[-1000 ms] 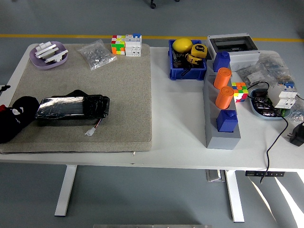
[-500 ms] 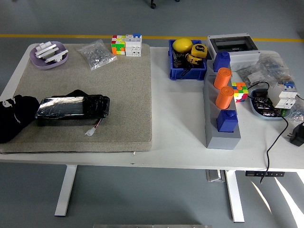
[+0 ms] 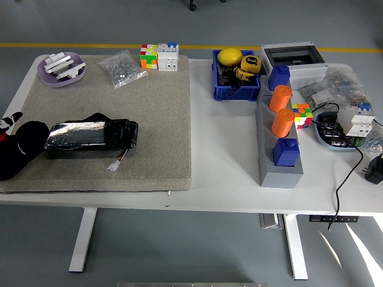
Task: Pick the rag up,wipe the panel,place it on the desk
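Observation:
The panel (image 3: 91, 137), a long black block wrapped in shiny film with a small white plug on wires, lies on the beige mat (image 3: 149, 107) at the left. A black lump (image 3: 24, 146) lies against the panel's left end. It is the dark rag and my black left hand (image 3: 11, 143) together, and I cannot tell them apart. A white-marked part of the hand sticks up at the picture's left edge. My right hand is out of view.
On the mat's far edge are a purple dish (image 3: 61, 69), a bag of small parts (image 3: 121, 67) and colour cubes (image 3: 159, 56). To the right stand a blue bin (image 3: 235, 84), a grey rack (image 3: 280, 149) with orange and blue pieces, a grey box, and cables.
The white-marked part of my left hand has moved from on top of the black lump up and left to the picture's edge. The panel has not moved.

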### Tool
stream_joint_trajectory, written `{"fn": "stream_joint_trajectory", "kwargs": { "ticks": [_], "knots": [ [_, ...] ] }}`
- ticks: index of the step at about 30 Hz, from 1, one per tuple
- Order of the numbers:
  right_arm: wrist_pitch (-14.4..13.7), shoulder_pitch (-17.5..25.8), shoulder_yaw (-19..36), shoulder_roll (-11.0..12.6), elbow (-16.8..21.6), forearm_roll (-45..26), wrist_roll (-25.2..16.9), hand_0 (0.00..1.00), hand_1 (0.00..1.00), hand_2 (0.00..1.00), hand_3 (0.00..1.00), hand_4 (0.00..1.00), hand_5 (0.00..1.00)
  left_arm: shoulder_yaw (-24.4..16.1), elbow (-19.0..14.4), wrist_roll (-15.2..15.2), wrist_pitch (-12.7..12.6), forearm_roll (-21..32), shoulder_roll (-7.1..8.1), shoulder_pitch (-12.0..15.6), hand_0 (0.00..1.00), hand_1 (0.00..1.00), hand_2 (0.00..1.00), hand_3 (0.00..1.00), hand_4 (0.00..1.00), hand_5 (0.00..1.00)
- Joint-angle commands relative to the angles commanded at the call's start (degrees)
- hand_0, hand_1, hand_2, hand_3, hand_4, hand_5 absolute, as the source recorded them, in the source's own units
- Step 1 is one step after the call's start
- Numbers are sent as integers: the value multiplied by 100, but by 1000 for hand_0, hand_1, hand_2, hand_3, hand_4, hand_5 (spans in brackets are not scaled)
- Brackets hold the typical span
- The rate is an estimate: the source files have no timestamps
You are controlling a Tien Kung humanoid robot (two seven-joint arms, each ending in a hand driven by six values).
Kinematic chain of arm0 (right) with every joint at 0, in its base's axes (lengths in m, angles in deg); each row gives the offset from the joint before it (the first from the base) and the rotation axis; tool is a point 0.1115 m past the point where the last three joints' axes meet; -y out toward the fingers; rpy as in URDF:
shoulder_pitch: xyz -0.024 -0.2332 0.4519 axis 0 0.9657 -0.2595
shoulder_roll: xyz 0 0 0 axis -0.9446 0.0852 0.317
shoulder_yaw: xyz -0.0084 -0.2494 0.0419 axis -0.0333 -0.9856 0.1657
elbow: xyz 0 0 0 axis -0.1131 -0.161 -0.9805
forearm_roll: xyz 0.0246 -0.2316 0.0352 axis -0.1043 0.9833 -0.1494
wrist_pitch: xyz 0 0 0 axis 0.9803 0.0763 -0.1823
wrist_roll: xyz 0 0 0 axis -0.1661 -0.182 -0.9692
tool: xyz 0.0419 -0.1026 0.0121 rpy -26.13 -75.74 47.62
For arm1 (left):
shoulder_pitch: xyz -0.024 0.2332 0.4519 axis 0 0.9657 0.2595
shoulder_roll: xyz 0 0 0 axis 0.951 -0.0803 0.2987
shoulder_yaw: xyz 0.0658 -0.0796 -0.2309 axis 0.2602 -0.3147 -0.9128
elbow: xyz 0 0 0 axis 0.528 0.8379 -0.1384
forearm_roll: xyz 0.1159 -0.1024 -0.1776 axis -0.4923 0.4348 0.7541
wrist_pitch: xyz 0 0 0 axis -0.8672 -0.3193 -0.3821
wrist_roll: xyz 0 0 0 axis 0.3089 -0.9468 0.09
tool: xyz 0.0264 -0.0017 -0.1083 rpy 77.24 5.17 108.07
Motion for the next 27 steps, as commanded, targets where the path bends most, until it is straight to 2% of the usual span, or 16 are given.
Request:
{"fn": "stream_joint_trajectory", "kwargs": {
  "ticks": [1,2,13,14,19,20,25,26,27],
  "knots": [
    [-3,0,-10,4,0,-7,2,796,636,685,642,998,559,-12,-9,-2,-10,4,3,2,801,840,778,762,984,447],
    [-7,-1,-14,6,0,-8,3,798,681,702,643,998,559,-24,-11,-7,-19,-3,3,5,802,841,778,761,983,453],
    [-95,-15,-98,28,0,-66,39,803,703,713,644,998,558,-43,-32,-88,-2,-76,-15,85,810,841,781,762,984,457],
    [-99,-16,-89,29,0,-51,44,806,689,668,485,998,556,-43,-23,-88,-2,-77,-15,88,813,843,780,762,982,457],
    [-129,-8,-63,39,0,10,51,806,689,668,485,998,556,-33,-7,-91,-3,-83,-20,94,813,843,780,762,982,457],
    [-132,-9,-83,41,0,0,62,812,690,644,404,998,505,-31,-7,-93,-3,-87,-21,96,812,843,780,761,981,457],
    [-180,-15,-233,54,0,-41,70,812,690,644,404,998,505,-22,-11,-96,-2,-94,-22,107,812,843,780,761,981,457],
    [-174,-20,-247,57,0,-37,66,809,635,448,575,867,253,-24,-8,-99,0,-99,-22,111,813,844,779,762,979,459],
    [-175,-23,-250,59,0,-27,60,809,635,448,575,867,253,-25,-10,-101,2,-107,-21,118,813,844,779,762,979,459]
  ]
}}
